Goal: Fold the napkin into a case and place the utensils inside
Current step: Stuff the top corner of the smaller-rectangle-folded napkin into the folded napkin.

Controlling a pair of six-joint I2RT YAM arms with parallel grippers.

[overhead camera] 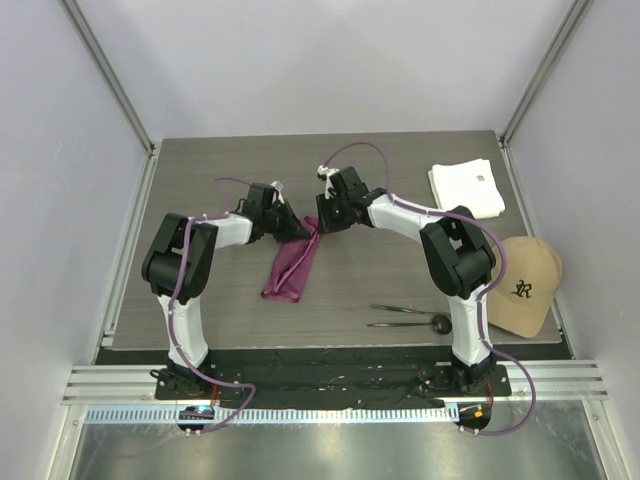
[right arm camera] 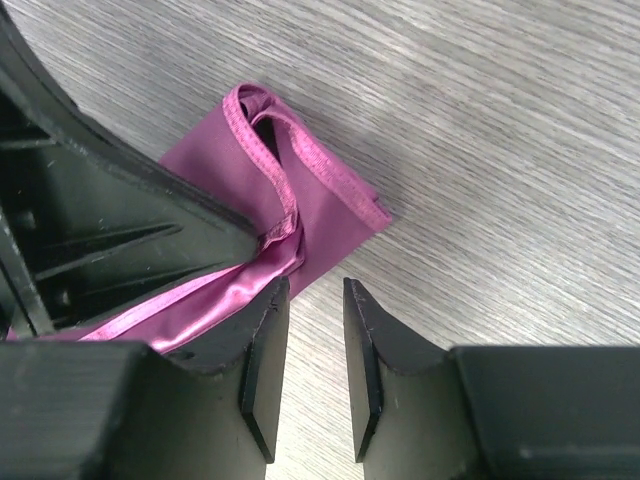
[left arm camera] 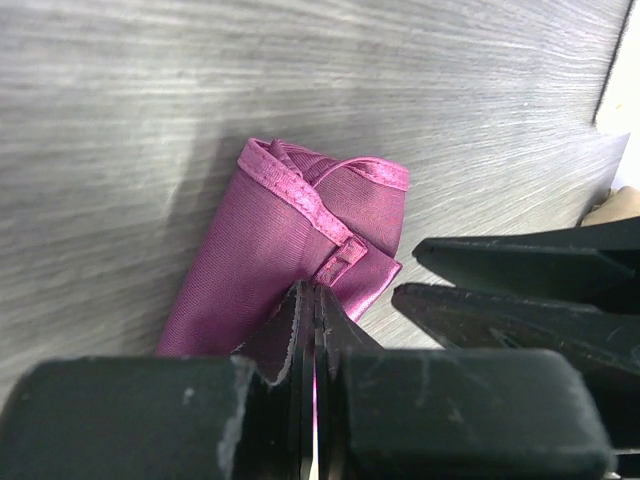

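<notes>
On my left, the left claw is clamped fully shut on the far end of the napkin, with magenta cloth pinched between its fingers. The napkin lies folded into a long narrow strip on the bench, between the two arms, running toward their bases. The right claw sits just beside that same end. Its jaws are partly apart, gripping nothing, and cloth reaches one finger's outer edge. The utensils lie side by side near the right arm's base.
</notes>
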